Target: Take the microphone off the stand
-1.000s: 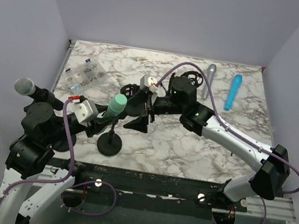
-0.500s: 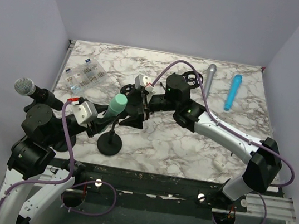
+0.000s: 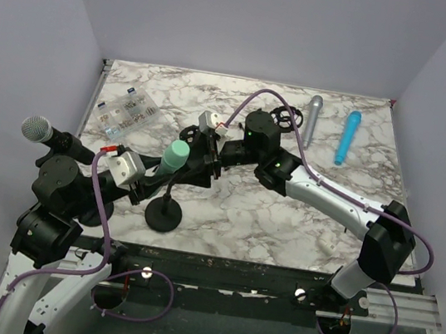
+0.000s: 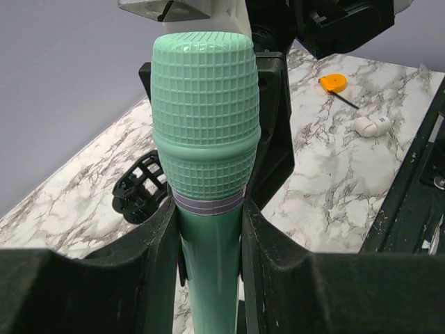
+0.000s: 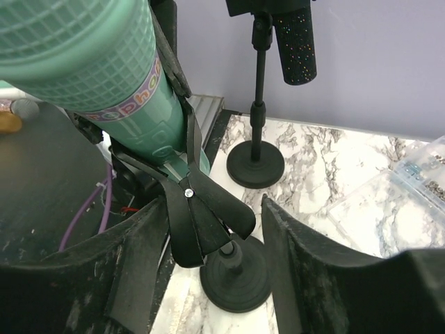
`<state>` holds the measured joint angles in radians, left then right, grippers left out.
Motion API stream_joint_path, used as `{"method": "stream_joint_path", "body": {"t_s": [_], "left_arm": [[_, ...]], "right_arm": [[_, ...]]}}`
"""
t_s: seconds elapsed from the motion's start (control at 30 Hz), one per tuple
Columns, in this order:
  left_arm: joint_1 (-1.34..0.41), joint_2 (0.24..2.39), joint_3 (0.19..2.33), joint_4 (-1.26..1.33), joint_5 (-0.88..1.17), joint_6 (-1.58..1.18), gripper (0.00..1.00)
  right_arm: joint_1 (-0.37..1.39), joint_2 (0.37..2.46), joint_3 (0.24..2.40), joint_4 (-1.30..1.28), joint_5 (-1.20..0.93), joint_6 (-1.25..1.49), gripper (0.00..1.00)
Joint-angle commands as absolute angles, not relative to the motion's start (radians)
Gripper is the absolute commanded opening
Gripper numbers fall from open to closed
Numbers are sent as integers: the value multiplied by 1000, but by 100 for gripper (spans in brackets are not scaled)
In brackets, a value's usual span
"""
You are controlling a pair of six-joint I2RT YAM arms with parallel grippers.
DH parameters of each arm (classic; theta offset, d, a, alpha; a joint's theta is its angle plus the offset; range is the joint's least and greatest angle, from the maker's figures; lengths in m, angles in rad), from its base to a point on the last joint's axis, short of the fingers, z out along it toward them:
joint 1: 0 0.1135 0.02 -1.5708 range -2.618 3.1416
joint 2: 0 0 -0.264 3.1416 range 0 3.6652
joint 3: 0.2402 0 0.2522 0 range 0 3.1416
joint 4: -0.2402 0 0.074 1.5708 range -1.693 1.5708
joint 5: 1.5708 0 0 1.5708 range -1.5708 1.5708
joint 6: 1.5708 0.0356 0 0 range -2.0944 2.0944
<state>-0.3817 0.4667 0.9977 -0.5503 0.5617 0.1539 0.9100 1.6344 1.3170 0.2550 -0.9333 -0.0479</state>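
A mint-green microphone (image 3: pixel 176 156) sits tilted in the black clip (image 5: pixel 201 216) of a short stand with a round base (image 3: pixel 163 217). My left gripper (image 3: pixel 155 179) is shut on the microphone's body just below the purple ring (image 4: pixel 206 203), both pads pressed to it. My right gripper (image 3: pixel 198 168) has come in from the right. Its jaws straddle the clip's two pinch levers, and a narrow gap shows beside the right finger (image 5: pixel 292 243). The stand's base (image 5: pixel 235 275) lies below those levers.
A second stand at the left holds a black microphone with a silver head (image 3: pixel 39 131). A clear parts box (image 3: pixel 128 111) is at the back left. A grey microphone (image 3: pixel 312 117) and a blue one (image 3: pixel 347 137) lie at the back right.
My right gripper has moved left to the stand and its jaws have narrowed around the clip's levers. The left gripper has kept its hold on the microphone.
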Motion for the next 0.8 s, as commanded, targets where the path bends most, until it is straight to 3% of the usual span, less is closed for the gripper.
{"method": "stream_joint_path", "body": {"t_s": [0.0,0.2,0.27,0.3,0.77], "left_arm": [[-383,454,997,-506,570,187,0],[-383,445,997,-497,564,179,0],[-383,443,997,-492,556,174,0],[-383,440,997,-491,550,172,0],[-382,396,923,-333,459,80,0]], "right_arm": [[913,1646,1336,290,-953,-37,53],[913,1650,1353,233,-934,-75,28],[913,1650,1360,209,-920,-89,15],[913,1649,1364,198,-911,-97,2],[914,1658,1499,2,-816,-183,1]]}}
